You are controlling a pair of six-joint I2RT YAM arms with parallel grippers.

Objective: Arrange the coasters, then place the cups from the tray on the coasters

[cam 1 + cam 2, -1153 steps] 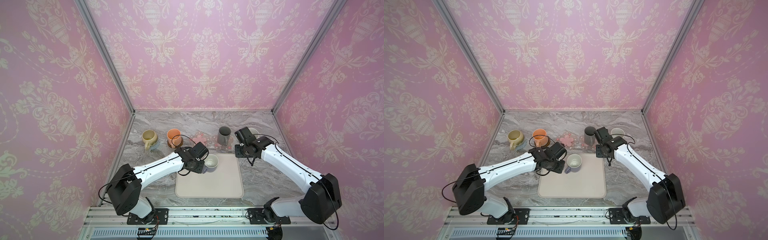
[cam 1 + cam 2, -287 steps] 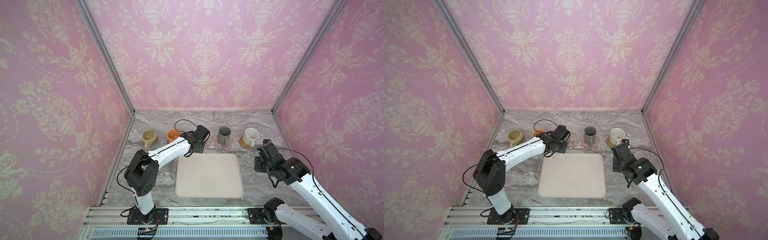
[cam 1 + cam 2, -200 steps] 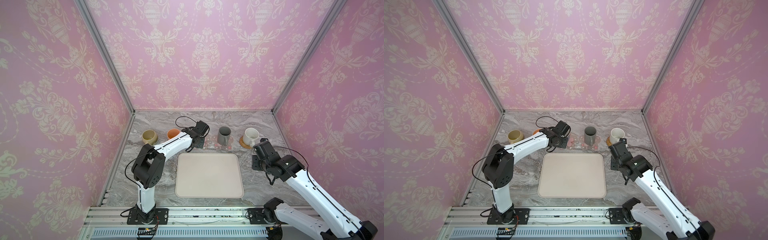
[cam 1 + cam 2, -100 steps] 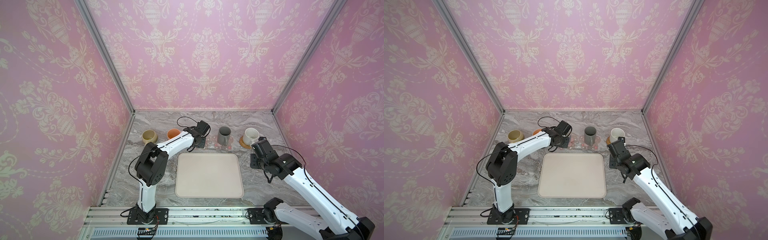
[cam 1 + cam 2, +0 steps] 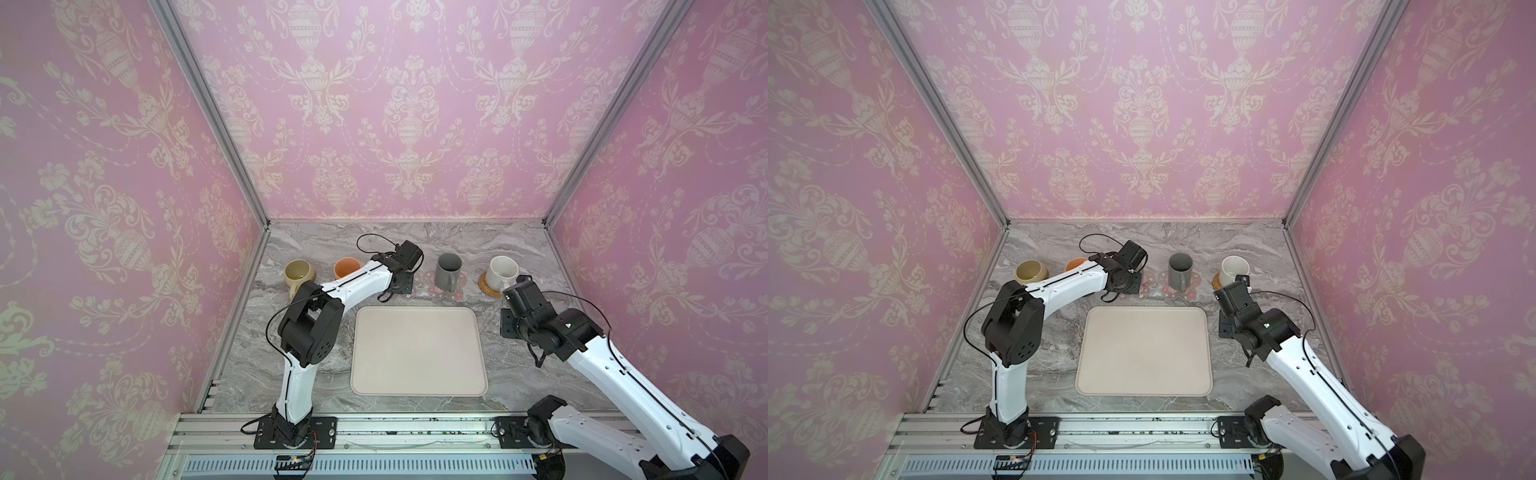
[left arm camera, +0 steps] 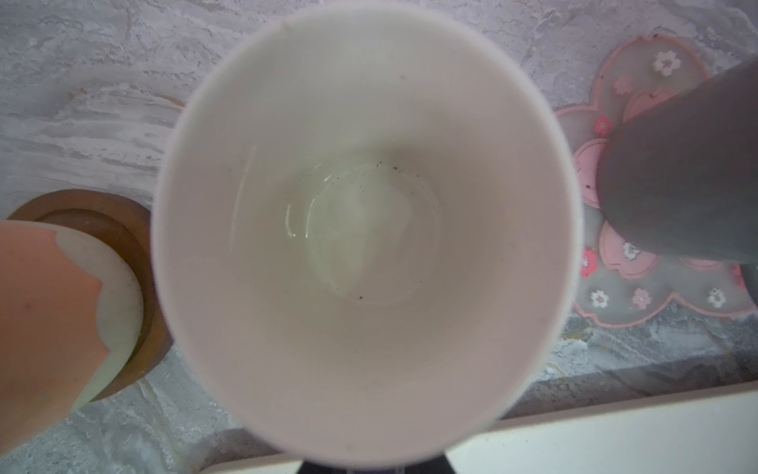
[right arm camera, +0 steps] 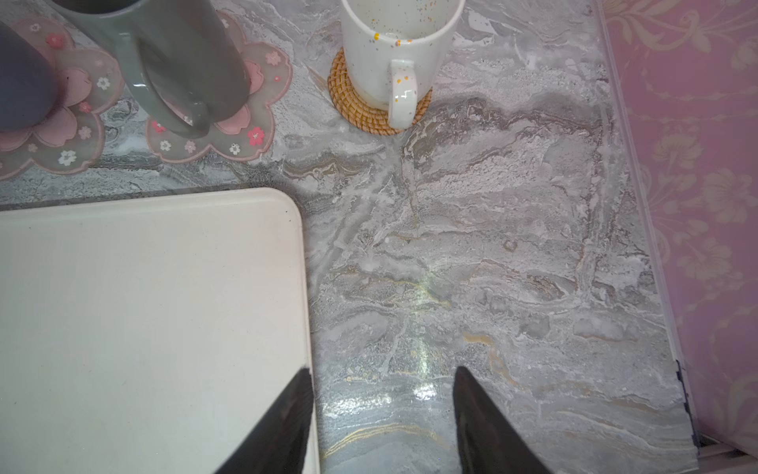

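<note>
The lavender mug [image 6: 361,230], white inside, is set upright on a pink flower coaster [image 7: 74,143] at the middle of a row of five mugs ranged along the far part of the bench [image 5: 478,245]; in the left wrist view its mouth is seen from straight above. Toward the bench's right edge are found the dark grey mug [image 5: 449,272], handle turned to the near edge, on a second pink flower coaster [image 7: 254,123] laid just beside the first, and the white speckled mug [image 5: 1232,270] on the tan rattan coaster [image 7: 361,121], nearest the far right corner. Toward the left edge are found the peach-orange mug [image 5: 347,268] on the dark brown coaster [image 6: 90,205] and the olive-yellow mug [image 5: 299,274], whose mat cannot be made out. The tray [image 5: 417,353], cream with rounded corners, is placed at the bench's middle, between the row and the near edge, its far rim near the two pink coasters. The left hand [image 5: 401,276] is positioned directly over the lavender mug; its fingers are closed on it. The right hand [image 7: 382,368] is seen open above the bench beside the tray's far right corner, nothing between its fingers [image 7: 287,410], clear of the white speckled mug. The bench is grey-marbled, enclosed by pink wallpaper [image 5: 407,104].
</note>
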